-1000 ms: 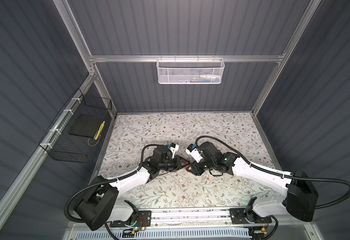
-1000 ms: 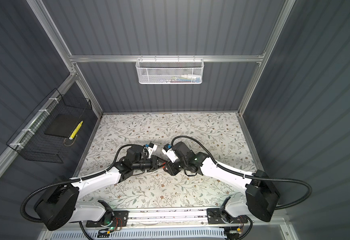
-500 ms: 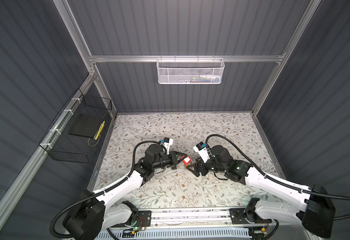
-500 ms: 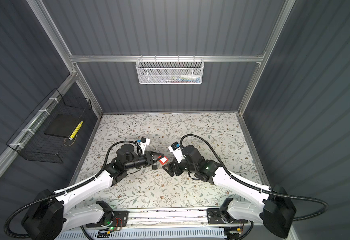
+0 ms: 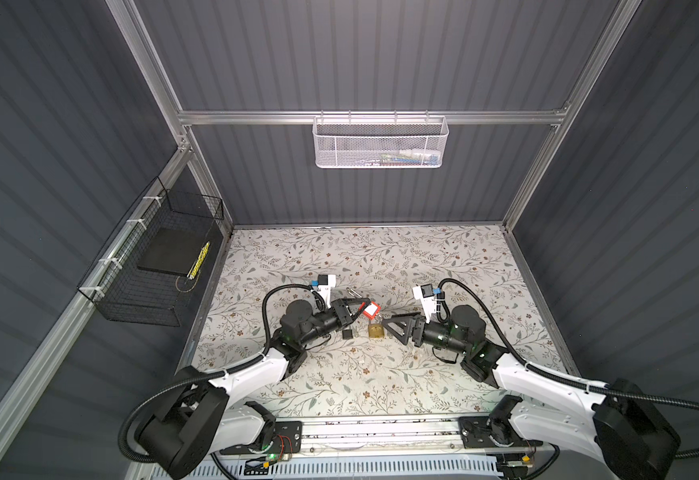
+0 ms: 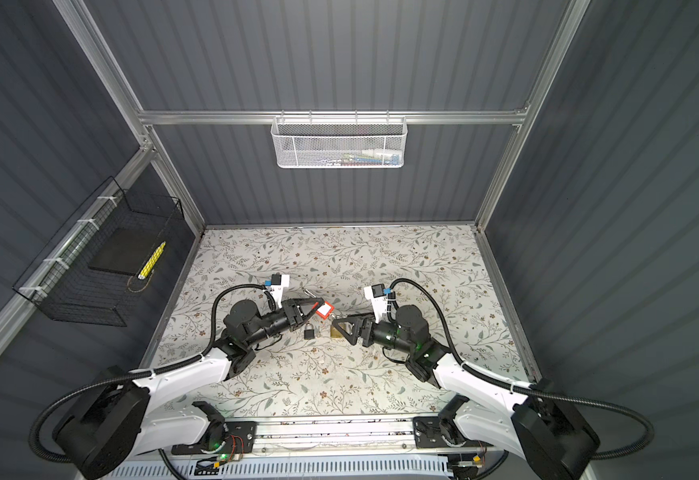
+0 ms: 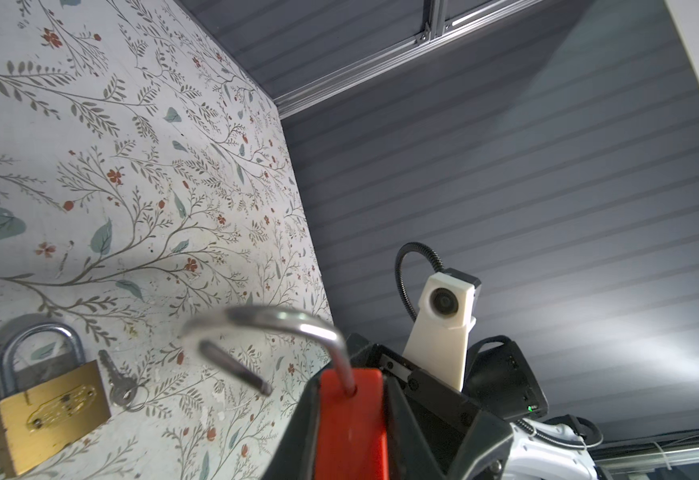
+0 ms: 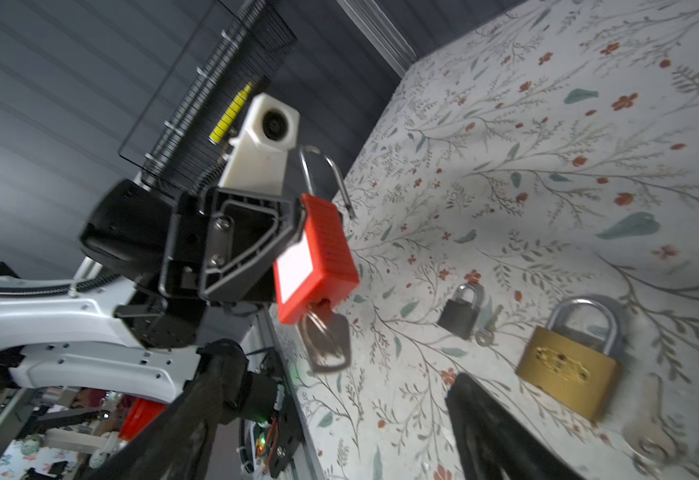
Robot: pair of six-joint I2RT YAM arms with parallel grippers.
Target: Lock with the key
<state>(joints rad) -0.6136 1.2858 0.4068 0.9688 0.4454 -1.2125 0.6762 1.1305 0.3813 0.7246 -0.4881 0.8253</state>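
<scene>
My left gripper [image 5: 362, 306] is shut on the body of a red padlock [image 5: 372, 309], holding it well above the table. Its steel shackle [image 7: 281, 324] stands swung open. In the right wrist view a key [image 8: 324, 340] sticks out of the end of the red padlock [image 8: 318, 262] away from the shackle. My right gripper [image 5: 387, 328] is open and empty, a short way to the right of the red padlock and not touching it or the key. Its fingers [image 8: 489, 424] hover beside a brass padlock [image 5: 376, 331].
A small black padlock [image 5: 347, 333] and the brass padlock [image 8: 568, 370] lie shut on the floral table, each with a loose key [image 7: 117, 382] beside it. A black wire basket [image 5: 152, 266] hangs on the left wall and a white mesh basket [image 5: 379, 143] on the back wall.
The two grippers were together at the red padlock a second ago. My right gripper has opened and drawn back to the right; the left has pulled slightly left with the padlock.
</scene>
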